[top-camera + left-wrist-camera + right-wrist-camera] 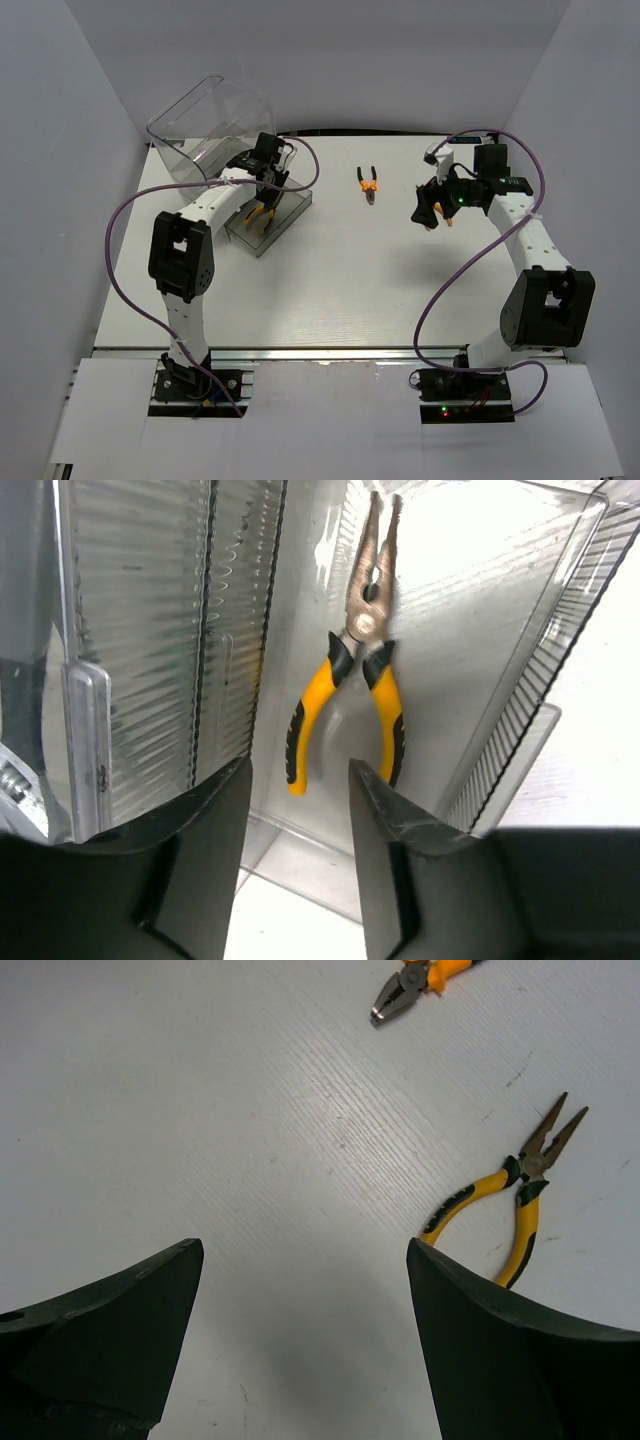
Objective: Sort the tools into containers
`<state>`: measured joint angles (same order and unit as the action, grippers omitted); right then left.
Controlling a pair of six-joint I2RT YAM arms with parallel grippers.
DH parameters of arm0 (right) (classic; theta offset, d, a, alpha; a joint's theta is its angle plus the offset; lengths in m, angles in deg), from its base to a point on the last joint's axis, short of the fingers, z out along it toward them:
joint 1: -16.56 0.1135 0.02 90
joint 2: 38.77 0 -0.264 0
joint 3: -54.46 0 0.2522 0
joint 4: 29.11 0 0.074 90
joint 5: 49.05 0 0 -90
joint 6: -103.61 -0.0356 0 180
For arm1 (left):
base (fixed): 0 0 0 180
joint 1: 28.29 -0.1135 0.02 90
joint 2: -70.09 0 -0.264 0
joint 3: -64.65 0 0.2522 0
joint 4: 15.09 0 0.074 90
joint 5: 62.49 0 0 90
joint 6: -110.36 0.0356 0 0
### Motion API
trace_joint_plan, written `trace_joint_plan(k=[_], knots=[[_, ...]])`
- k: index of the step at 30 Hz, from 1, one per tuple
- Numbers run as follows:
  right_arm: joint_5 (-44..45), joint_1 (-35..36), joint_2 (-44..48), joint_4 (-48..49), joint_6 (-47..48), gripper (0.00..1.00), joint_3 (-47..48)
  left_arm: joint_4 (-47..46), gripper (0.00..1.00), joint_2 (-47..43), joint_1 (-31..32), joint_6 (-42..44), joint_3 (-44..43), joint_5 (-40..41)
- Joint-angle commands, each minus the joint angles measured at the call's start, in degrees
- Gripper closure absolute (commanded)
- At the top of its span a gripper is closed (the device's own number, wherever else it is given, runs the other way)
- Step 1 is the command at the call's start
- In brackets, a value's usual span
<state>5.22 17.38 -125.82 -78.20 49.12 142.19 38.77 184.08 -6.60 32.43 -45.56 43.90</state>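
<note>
White table (pixel 330 290), grey walls (pixel 60 150): your left gripper (pixel 298 770) hangs spread over the drawer (pixel 300 200) at upper left, yellow pliers (pixel 365 620) lying inside. Your right gripper (pixel 305 1245) gapes wide above the table, second pliers (pixel 520 1175) at right of its view.

The left arm (pixel 185 290) and right arm (pixel 530 240) share white links and chunky black joint housings. A purple cable (pixel 125 215) loops back from each wrist. The fingers (pixel 100 1330) are matte black wedges. A green light (pixel 461 199) glows behind the right gripper (pixel 425 220).

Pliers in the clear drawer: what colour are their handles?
The pliers have yellow handles with black grips, clearest in the left wrist view.
</note>
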Motion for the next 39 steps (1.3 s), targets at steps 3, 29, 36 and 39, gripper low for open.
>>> trace_joint_plan(k=[3,29,36,39], knots=[[9.16,-0.20,-2.25,7.01,-5.42,0.11,0.12,-0.98,0.44,-3.24,-0.34,-2.14,-0.24,-0.38],[14.72,-5.39,-38.54,0.97,12.83,0.27,26.65,-17.86,0.71,-47.89,-0.69,-34.13,35.71,-22.63],[13.05,-5.48,-41.18,-0.18,10.99,0.35,27.28,-16.45,0.67,-49.92,-0.78,-36.07,36.32,-21.04],[13.58,-5.48,-41.98,0.00,10.46,0.45,27.01,-16.37,0.67,-50.27,-0.78,-36.86,36.94,-21.30]])
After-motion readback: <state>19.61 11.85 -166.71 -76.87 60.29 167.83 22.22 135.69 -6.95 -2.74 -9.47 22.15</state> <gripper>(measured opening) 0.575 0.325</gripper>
